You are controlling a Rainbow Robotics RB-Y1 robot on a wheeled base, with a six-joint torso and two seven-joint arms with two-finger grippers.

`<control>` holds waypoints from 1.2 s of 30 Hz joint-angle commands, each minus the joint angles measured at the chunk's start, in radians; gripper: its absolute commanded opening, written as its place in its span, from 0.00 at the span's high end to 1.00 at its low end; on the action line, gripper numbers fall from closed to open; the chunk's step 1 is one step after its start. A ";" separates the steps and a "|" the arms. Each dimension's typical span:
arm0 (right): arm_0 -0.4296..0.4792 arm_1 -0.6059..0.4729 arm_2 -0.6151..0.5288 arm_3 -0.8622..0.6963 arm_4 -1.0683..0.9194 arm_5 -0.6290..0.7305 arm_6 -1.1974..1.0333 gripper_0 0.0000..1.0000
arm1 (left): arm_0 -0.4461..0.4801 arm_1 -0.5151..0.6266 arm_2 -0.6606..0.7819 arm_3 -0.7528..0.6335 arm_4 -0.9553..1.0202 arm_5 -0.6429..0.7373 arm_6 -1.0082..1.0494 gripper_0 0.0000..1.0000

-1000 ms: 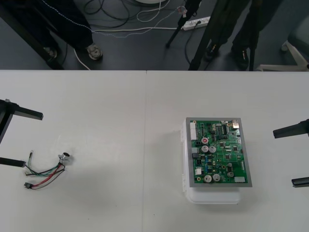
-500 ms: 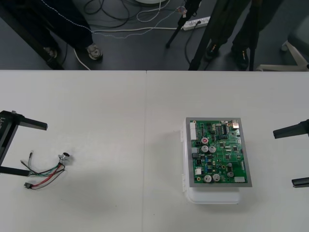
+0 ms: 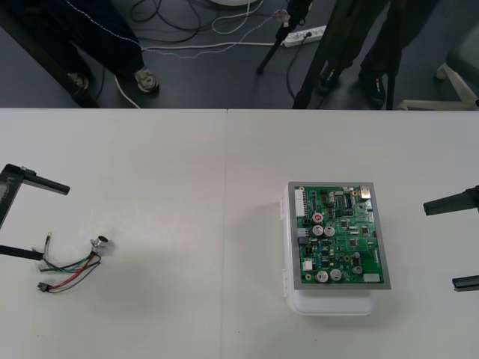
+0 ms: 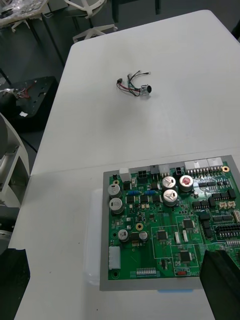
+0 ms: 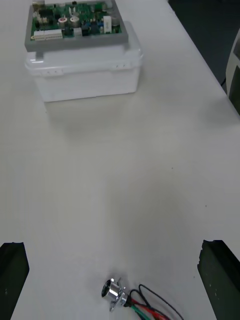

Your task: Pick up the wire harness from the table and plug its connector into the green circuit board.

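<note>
The wire harness (image 3: 71,263) lies loose on the table at the front left, with its round metal socket (image 3: 99,242) toward the middle and its small black plug (image 3: 43,287) nearest the front edge. My left gripper (image 3: 56,222) stands open just left of it, one finger above the wires and the lower finger by their left ends, touching nothing I can see. In the left wrist view the socket (image 5: 114,292) sits between the spread fingers (image 5: 220,270). The green circuit board (image 3: 340,235) rests on its white base (image 3: 329,303) at the right. My right gripper (image 3: 439,244) waits open beside it.
A seam runs down the table's middle (image 3: 226,224). The right wrist view has the board (image 4: 170,220) close under one finger (image 4: 220,285) and the harness (image 4: 134,85) far across the table. Between harness and board the tabletop is bare.
My left gripper has edged a little to the right toward the harness, dipping forward and then back. The harness, the board and the right gripper have not moved.
</note>
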 commanded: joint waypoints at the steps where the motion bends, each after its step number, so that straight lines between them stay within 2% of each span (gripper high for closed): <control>1: 0.041 -0.060 -0.004 -0.029 0.014 -0.008 -0.048 0.00 | -0.084 -0.008 0.026 -0.011 -0.107 -0.049 -0.026 0.00; 8: 0.050 -0.088 -0.001 -0.040 0.009 -0.008 -0.048 0.00 | -0.132 -0.005 0.022 -0.048 -0.245 -0.049 -0.137 0.00; 14: 0.050 -0.082 -0.001 -0.031 -0.006 -0.008 -0.046 0.00 | -0.181 0.053 -0.089 -0.059 -0.272 -0.038 -0.227 0.00; 23: 0.050 -0.023 -0.039 0.026 -0.064 -0.008 -0.020 0.00 | -0.275 0.148 -0.316 -0.059 -0.291 0.125 -0.405 0.00; 28: 0.046 0.049 -0.074 0.069 -0.103 -0.008 -0.011 0.00 | -0.336 0.185 -0.438 -0.066 -0.315 0.229 -0.528 0.00; 36: 0.030 0.170 -0.125 0.116 -0.158 -0.008 -0.008 0.00 | -0.396 0.224 -0.560 -0.091 -0.345 0.382 -0.750 0.00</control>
